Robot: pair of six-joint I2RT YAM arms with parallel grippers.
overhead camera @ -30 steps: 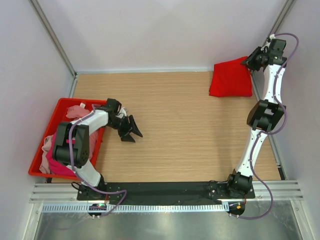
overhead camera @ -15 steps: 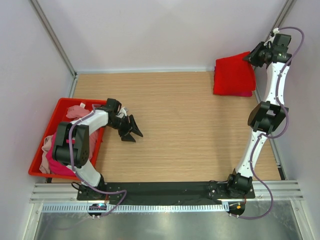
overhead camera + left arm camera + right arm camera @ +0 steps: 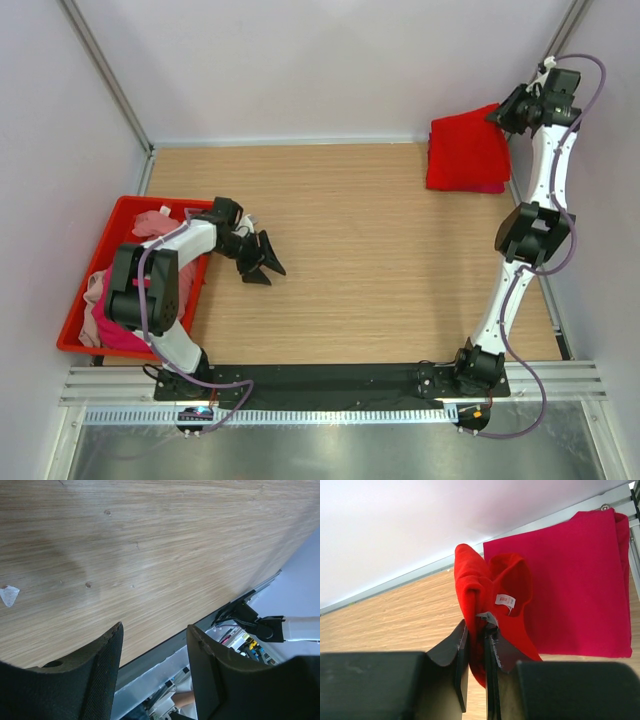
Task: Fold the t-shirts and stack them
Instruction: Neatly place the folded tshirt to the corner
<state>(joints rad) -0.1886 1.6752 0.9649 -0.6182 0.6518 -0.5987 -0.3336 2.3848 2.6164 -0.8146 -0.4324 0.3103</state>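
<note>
Top view: left gripper (image 3: 264, 270) sits low over bare wooden table (image 3: 380, 250), just beside the red bin (image 3: 160, 203), fingers spread, nothing between them. Bin is at the table's left edge with a pale pink t-shirt (image 3: 95, 290) and a magenta t-shirt (image 3: 115, 335) bunched inside, loose and unfolded. Right arm is stretched out to the far right corner, right gripper (image 3: 497, 118) at the far right edge of the bright red t-shirt (image 3: 465, 150), which hangs from the gripper over that corner. A darker crimson strip shows under its near edge, so it's above a crimson t-shirt (image 3: 487, 187). Finger gap can't be read from up here. Left wrist view: both fingers wide apart, only wood grain between them, no cloth in view. A small white scrap (image 3: 9, 595) lies on the table off to one side, and the table's near edge and metal rail run behind the fingers. Right wrist view: fingers nearly closed, pinching a fold of the bright red t-shirt, fabric standing up from the pinch in a ridge. A white label (image 3: 505, 600) shows inside the neck opening. The crimson t-shirt lies flat and folded just behind, up against the back wall rail. The red fabric overlaps its near corner.
</note>
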